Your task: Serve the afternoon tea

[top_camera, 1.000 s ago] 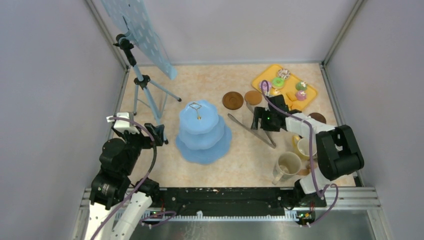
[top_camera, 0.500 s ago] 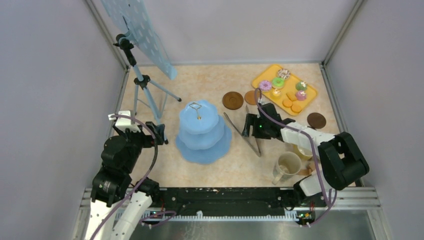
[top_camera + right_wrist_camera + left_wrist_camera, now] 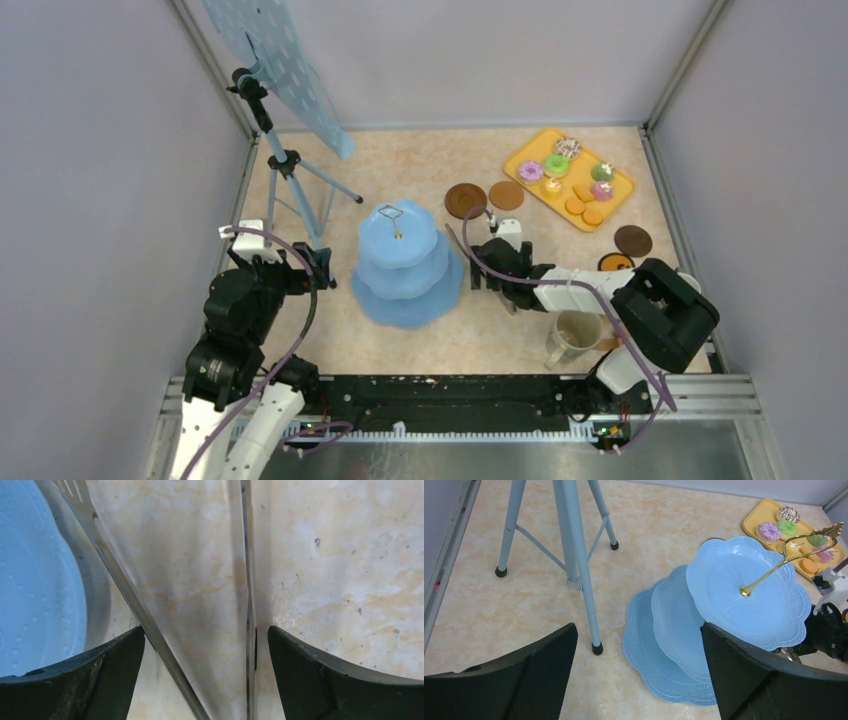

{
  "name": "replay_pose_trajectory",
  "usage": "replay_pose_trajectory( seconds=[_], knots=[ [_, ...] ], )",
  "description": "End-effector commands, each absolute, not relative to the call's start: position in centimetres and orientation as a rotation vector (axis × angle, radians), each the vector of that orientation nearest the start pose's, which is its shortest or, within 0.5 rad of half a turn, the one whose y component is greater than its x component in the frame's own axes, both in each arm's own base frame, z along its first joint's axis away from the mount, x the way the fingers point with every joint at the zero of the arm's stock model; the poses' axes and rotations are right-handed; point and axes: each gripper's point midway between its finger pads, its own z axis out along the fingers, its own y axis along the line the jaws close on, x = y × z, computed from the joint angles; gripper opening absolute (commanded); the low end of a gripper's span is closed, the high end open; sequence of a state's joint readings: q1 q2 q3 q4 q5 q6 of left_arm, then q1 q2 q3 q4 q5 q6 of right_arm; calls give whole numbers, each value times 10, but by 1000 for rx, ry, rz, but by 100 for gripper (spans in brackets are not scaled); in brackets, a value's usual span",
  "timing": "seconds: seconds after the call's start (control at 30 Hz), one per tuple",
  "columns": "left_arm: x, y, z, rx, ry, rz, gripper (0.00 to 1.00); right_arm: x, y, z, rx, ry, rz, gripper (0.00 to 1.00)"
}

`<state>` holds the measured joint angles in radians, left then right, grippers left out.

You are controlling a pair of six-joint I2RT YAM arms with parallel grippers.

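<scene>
My right gripper (image 3: 206,645) stands wide, straddling the metal tongs (image 3: 127,590) just right of the blue tiered stand (image 3: 405,262) — their arms run lengthwise between my fingers. The donuts (image 3: 556,166) lie well beyond the stand, back-right — nearer my right arm.

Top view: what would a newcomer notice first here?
The blue three-tier stand mid-table, with nothing showing on its tiers. Next, the yellow tray of bright donuts in the far right corner. Then the right claw, open and low over the metal tongs just right of the stand, with both tong arms between its jaws.
</scene>
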<state>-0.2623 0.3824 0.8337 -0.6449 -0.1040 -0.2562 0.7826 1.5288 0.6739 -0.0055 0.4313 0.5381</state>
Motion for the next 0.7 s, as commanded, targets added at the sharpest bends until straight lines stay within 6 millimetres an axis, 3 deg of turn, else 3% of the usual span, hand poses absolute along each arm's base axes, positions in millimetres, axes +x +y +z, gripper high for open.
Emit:
replay_pose_trajectory(
  seconds=[0.0, 0.23, 0.43, 0.57, 0.67],
  knots=[
    [206, -49, 289, -49, 1755, -289, 99, 298, 200, 29, -60, 2178, 70, 92],
    [206, -50, 289, -42, 1755, -292, 99, 293, 207, 6, -206, 2121, 98, 92],
    [206, -50, 290, -40, 1755, -294, 99, 282, 210, -1, -258, 2083, 172, 89],
    [206, -51, 290, -35, 1756, -294, 99, 281, 207, -5, -237, 2090, 157, 84],
    [207, -51, 289, -35, 1757, -294, 99, 281, 204, -4, -211, 2105, 136, 75]
  ],
)
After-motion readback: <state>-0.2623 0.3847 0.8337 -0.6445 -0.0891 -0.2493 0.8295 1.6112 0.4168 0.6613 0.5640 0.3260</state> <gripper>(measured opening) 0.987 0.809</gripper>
